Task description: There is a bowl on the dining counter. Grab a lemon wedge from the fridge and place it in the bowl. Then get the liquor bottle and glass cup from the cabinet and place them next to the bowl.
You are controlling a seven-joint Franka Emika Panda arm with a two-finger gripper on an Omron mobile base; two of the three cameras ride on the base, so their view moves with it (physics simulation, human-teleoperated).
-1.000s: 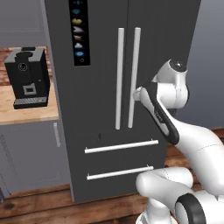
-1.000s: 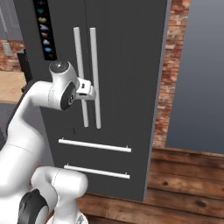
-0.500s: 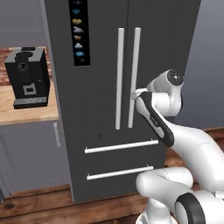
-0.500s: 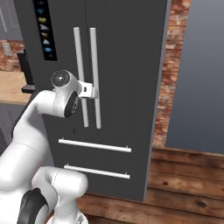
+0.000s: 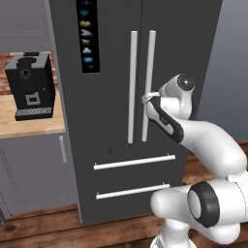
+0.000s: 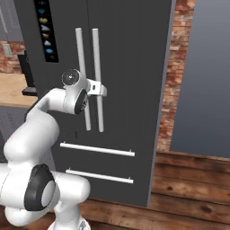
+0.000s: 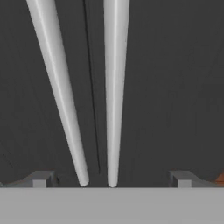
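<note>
1. Two long silver vertical handles sit at the middle of the tall dark grey French-door fridge, doors shut; left handle, right handle.
2. Tool at the end of the white arm is up at the right handle, about mid-height. Tool spread wide in the hand view, both handles between its two tips, nothing pinched. Contact with the handle can't be told.
3. Black icon panel is on the left door; two silver drawer bars lie below the doors.
4. Outward: black coffee machine stands on the light wood table left of the fridge; red brick wall is to its right; wood plank floor below.
5. Step, judged: first one, opening the fridge to reach the lemon wedge.
6. Next move probably calls for centring on one handle only, pinching it, then pulling the door out along its swing.
</note>
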